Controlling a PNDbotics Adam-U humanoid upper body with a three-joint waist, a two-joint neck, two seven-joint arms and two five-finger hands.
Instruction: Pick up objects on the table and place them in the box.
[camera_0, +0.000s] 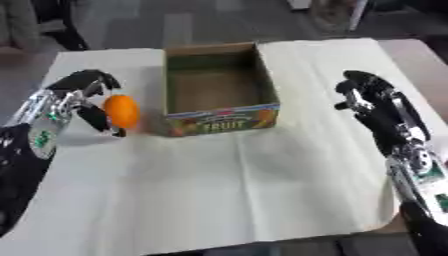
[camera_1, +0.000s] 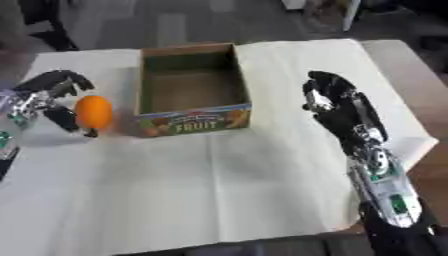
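Left eye view, orange (camera_0: 122, 111) in left hand (camera_0: 77, 97)

Pale cloth (camera_0: 219, 190) (creased) over table (camera_0: 411, 55)

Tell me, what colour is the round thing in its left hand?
Orange, seen best in the left eye view.

The word "FRUIT" stands in pale capitals on the front wall of the cardboard box (camera_0: 223, 120), just beside the left hand (camera_0: 83, 97).
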